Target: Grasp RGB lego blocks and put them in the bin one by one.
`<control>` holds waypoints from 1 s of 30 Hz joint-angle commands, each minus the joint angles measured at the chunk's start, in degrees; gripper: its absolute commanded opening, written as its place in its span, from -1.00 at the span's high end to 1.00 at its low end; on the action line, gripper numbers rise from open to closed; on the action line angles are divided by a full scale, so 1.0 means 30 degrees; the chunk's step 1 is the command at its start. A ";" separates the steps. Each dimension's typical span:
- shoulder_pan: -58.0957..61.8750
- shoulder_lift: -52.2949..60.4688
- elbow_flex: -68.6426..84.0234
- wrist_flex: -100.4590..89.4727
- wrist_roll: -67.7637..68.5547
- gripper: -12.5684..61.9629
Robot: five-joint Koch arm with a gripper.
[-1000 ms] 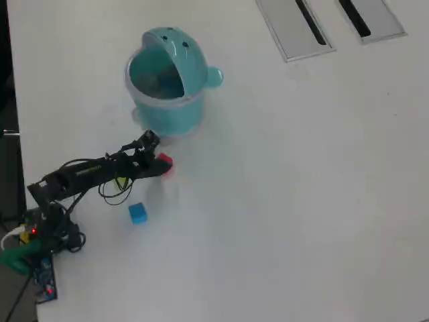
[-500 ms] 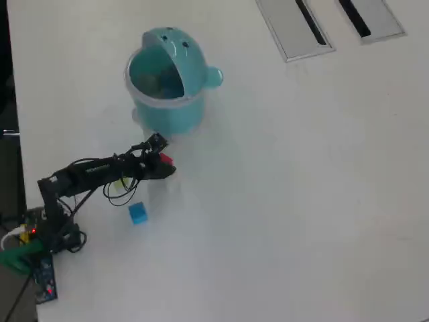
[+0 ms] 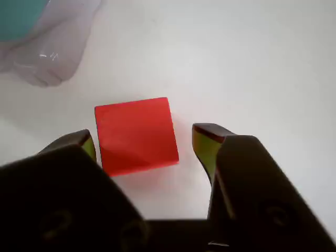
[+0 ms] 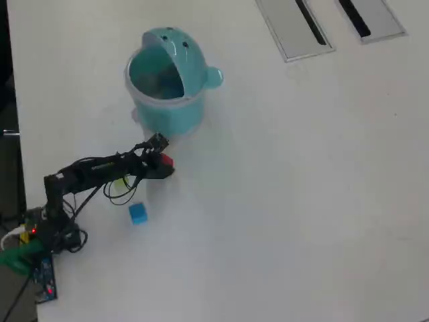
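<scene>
On the wrist view I saw the end effector (image 3: 144,142) spread wide, its two yellow-green-tipped fingers (image 3: 206,144) standing either side of the red block (image 3: 136,135). The block lay flat on the white bench (image 3: 252,63) between the tips — a clear gap showed on the right side, while the left tip sat just beside the block's edge; I could not tell whether it touched. In the top left corner a bit of the teal bin (image 3: 18,16) showed, with a pale rounded part below it.

On the overhead view the arm (image 4: 94,171) reached rightward from its base at the picture's left edge, the end effector (image 4: 163,165) over the red block (image 4: 166,160), just below the bin (image 4: 167,77). The bin stood with its lid flipped up — its mouth open. The blue block (image 4: 138,213) lay apart, below the arm. A yellowish-green block (image 4: 119,182) peeked out under the arm.
</scene>
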 commanded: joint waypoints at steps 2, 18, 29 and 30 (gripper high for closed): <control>-0.0410 0.0059 -0.1816 -0.0029 -0.0293 -0.24; -0.0322 0.0410 -0.2754 0.0938 -0.0088 0.14; -0.0322 0.1055 -0.3721 0.0879 -0.0117 0.33; -0.0322 0.1318 -0.3721 0.0615 -0.0117 0.33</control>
